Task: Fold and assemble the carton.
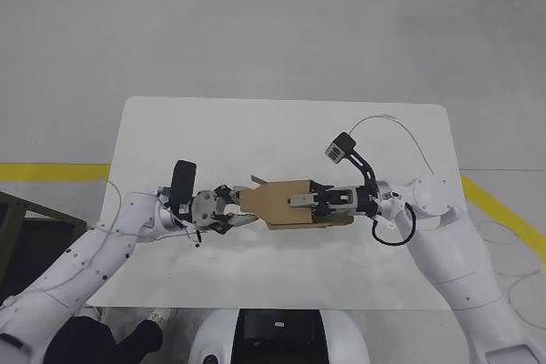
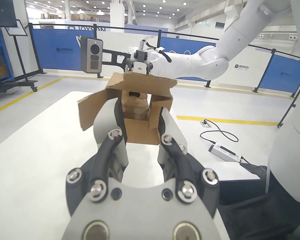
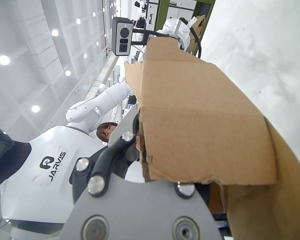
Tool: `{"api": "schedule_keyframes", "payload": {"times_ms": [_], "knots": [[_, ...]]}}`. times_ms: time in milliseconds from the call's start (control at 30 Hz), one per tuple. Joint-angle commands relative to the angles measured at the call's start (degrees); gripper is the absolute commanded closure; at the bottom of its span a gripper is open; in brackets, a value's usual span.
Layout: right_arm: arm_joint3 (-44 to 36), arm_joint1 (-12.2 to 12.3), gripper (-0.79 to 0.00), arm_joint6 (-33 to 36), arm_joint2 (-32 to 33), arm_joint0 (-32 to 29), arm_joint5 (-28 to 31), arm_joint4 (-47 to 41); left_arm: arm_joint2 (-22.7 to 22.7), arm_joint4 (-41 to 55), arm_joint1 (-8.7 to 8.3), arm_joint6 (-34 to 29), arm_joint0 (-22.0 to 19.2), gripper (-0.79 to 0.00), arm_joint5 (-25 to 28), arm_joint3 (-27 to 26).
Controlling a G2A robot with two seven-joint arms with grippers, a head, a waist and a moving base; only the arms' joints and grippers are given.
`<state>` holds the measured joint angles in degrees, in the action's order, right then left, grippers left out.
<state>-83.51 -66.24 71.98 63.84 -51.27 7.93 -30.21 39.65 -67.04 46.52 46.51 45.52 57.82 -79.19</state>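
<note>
**Carton mid-fold, both arms on it**

Left gripper [image 2: 137, 117] has its jaws spread wide, straddling the near flaps of the cardboard carton [image 2: 142, 86]. Carton's over the middle of the white surface [image 1: 164, 136], flaps open. At its far end the right gripper [image 1: 311, 198] has jaws pinching a wall.

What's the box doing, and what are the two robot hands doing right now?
carton, half folded, end flaps sticking open, gripped at one end
left hand, open, fingers either side of the near flap
right hand, shut on the carton's far end
</note>
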Motion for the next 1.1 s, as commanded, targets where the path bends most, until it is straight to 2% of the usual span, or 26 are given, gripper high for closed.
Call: {"api": "schedule_keyframes", "payload": {"times_ms": [0, 100, 200, 233, 267, 300, 467, 867, 1067], "knots": [[0.0, 0.0, 0.000, 0.0, 0.1, 0.0, 0.0, -0.1, 1.7, 0.3, -0.46, 0.2, 1.2, -0.357, -0.3, -0.1], [0.0, 0.1, 0.000, 0.2, 0.0, -0.1, -0.2, 0.1, 4.4, 0.1, -1.19, 1.0, 2.8, -0.388, -1.0, 0.2], [0.0, 0.1, 0.000, 0.5, -0.3, -0.1, -0.5, 0.4, 6.8, 0.0, -1.70, 1.6, 4.3, -0.566, -1.7, 1.2], [0.0, 0.1, 0.000, 0.6, -0.5, -0.1, -0.6, 0.5, 7.5, 0.3, -1.80, 1.7, 4.6, -0.640, -1.8, 1.7], [0.1, 0.1, 0.000, 0.7, -0.7, 0.0, -0.7, 0.5, 8.1, 0.4, -1.85, 1.5, 4.8, -0.757, -2.1, 2.1], [0.1, 0.1, 0.000, 0.9, -1.0, 0.0, -0.7, 0.6, 8.5, 0.7, -1.84, 1.1, 4.9, -0.785, -2.2, 2.4], [0.2, -0.1, 0.000, 1.4, -2.2, 0.6, -0.6, 0.8, 9.4, 3.0, -1.14, -2.0, 4.2, -0.785, -2.6, 3.7], [0.5, -0.5, 0.000, 2.9, -5.1, 1.8, -0.2, 1.4, 8.0, 8.4, 2.12, -9.2, 1.2, -0.785, -5.6, 6.9], [0.7, -0.6, 0.000, 2.9, -5.7, 2.3, 0.0, 1.4, 7.8, 8.9, 3.19, -11.6, 0.7, -0.785, -4.2, 8.2]]}}
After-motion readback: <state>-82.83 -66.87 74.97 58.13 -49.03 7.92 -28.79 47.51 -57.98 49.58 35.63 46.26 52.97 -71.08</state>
